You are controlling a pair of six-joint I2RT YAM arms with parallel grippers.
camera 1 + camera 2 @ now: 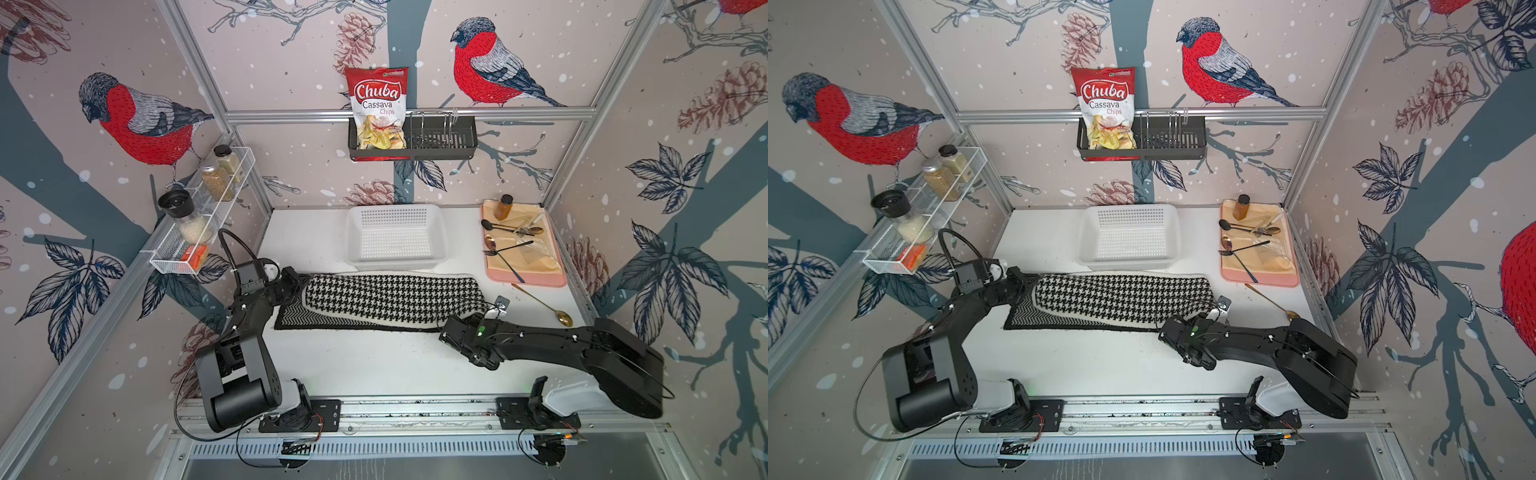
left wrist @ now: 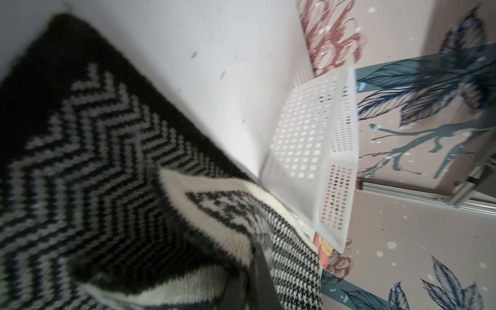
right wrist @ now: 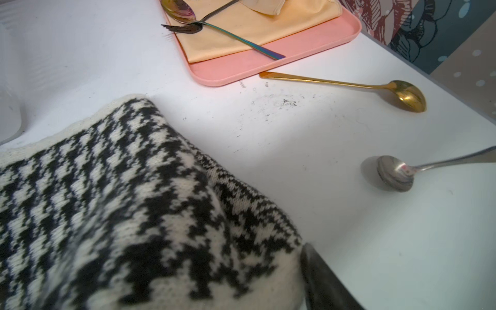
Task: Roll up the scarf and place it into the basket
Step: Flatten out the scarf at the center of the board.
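Left jaws clenched on scarf [image 1: 395, 299] end, right jaws' grip unclear; houndstooth layer folded over herringbone

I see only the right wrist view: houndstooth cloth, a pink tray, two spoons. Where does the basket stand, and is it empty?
Observer: In both top views the basket stands at the back of the table, just behind the scarf, with nothing in it.
Operator: Is the scarf rolled already?
Observer: No. It lies stretched out across the table, and at its left end a herringbone layer shows beneath the houndstooth one.
Operator: What does the left gripper do?
Observer: The left gripper is at that left end, jaws shut on the scarf's upper layer.
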